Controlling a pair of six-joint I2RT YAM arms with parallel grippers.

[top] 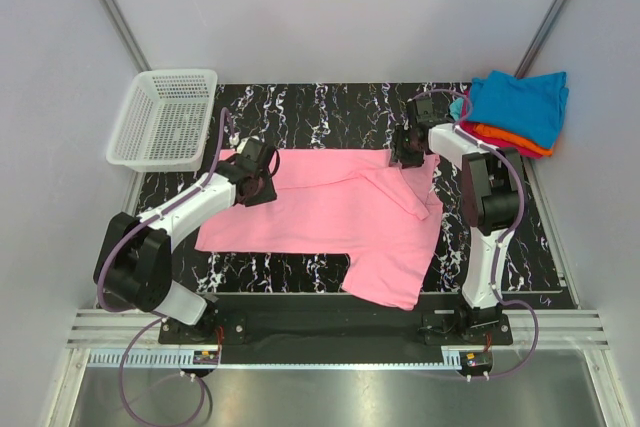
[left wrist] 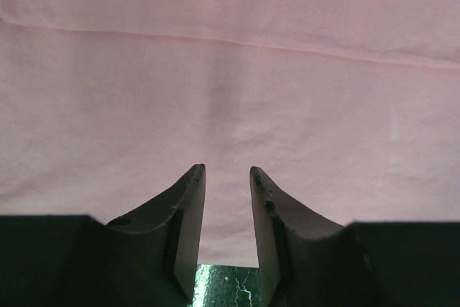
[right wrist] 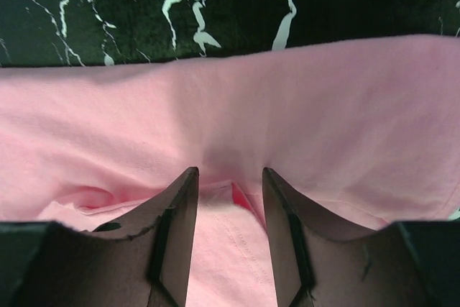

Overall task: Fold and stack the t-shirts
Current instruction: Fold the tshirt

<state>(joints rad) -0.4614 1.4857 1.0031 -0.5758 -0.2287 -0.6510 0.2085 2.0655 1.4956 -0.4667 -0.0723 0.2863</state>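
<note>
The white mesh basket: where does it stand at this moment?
In the top view, the basket stands at the far left corner, just beyond the left gripper and the pink t-shirt.

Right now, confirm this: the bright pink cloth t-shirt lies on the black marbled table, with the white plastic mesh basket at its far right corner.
Wrong side: the top external view shows the white plastic mesh basket at the far left corner. The pink t-shirt does lie on the table.
</note>
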